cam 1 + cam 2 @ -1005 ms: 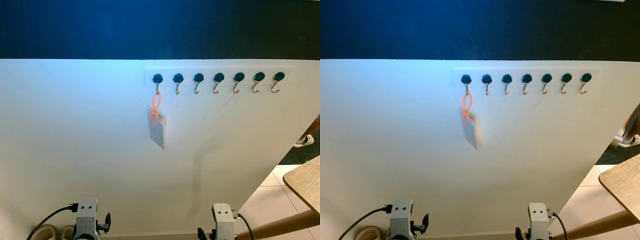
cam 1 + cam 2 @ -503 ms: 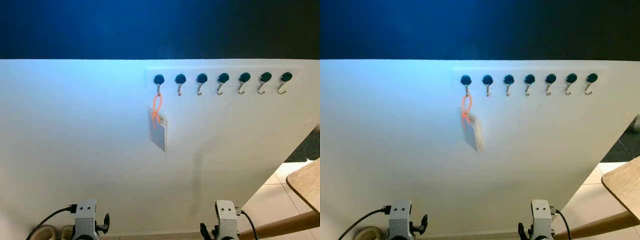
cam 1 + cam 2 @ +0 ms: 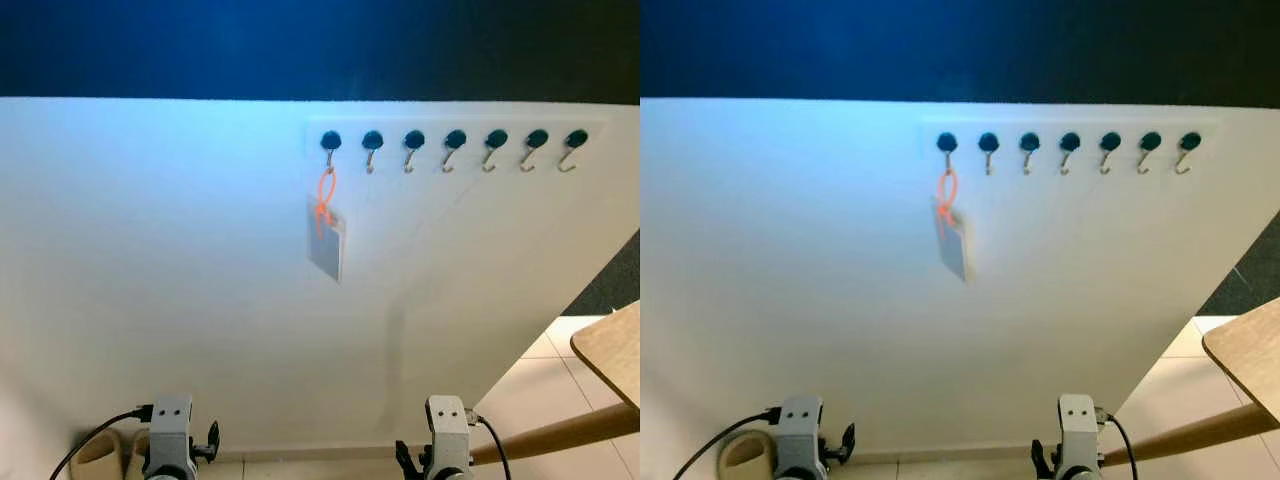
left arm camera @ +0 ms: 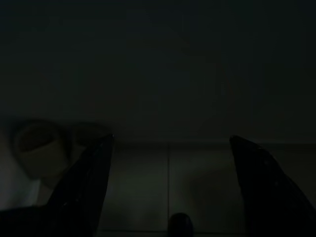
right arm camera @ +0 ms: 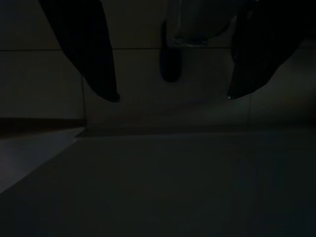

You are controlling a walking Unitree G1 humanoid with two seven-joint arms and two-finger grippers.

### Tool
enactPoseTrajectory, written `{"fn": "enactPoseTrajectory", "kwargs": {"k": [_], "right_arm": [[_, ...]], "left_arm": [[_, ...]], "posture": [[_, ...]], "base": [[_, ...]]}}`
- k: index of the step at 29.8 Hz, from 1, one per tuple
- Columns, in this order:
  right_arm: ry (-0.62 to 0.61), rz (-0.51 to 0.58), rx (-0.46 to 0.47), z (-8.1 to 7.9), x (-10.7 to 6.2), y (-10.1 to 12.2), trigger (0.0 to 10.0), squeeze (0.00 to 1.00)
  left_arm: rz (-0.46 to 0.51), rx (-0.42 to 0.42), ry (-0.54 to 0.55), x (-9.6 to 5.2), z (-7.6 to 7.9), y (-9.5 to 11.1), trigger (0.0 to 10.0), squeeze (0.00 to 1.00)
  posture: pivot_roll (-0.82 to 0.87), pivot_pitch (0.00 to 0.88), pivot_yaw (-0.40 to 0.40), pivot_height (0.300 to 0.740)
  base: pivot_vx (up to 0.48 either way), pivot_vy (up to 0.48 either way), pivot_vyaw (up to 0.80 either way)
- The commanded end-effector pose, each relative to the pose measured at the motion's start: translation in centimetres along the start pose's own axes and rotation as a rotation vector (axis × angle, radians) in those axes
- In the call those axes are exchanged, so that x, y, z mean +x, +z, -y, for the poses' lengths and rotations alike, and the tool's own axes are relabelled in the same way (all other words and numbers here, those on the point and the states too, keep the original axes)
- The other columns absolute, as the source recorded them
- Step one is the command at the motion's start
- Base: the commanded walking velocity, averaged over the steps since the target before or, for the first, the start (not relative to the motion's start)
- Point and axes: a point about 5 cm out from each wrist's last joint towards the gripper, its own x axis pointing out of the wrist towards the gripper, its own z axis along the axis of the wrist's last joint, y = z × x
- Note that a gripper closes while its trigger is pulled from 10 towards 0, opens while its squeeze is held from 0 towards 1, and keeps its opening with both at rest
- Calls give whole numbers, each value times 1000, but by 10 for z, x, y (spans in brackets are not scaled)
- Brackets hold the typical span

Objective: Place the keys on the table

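Head views bright, bluish glare up top; wrist views nearly black.

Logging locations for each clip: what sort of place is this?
Probably a home entryway: a row of wall hooks with a tagged key on an orange loop, slippers by the wall, and a wooden table.

The table (image 3: 612, 352) at the right is cut off by the frame edge, showing just one corner and a leg. Both wrist views are very dark. The pale round object (image 4: 35, 148) beside the left gripper's (image 4: 170, 165) fingers can't be identified.
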Motion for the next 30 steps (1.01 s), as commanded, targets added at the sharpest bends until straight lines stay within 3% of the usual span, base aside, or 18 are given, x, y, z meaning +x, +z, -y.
{"fn": "enactPoseTrajectory", "kwargs": {"k": [1,11,26,30], "right_arm": [[1,-1,5,0,-1,-3,10000,0],[6,-2,7,-2,-1,-3,10000,0],[17,-6,11,-5,-1,-5,10000,0],[20,1,12,-5,-1,-3,10000,0]], "left_arm": [[-11,-16,-7,-2,4,-4,10000,0],[-10,-8,-5,-1,3,-3,10000,0],[18,35,-18,3,4,6,10000,0],[21,59,-16,4,5,8,10000,0]], "posture": [[54,60,-20,740],[61,63,-19,740],[77,64,-13,740],[77,60,-13,740]], "base": [[-390,0,0],[-361,0,0],[0,0,0],[0,-424,0]]}}
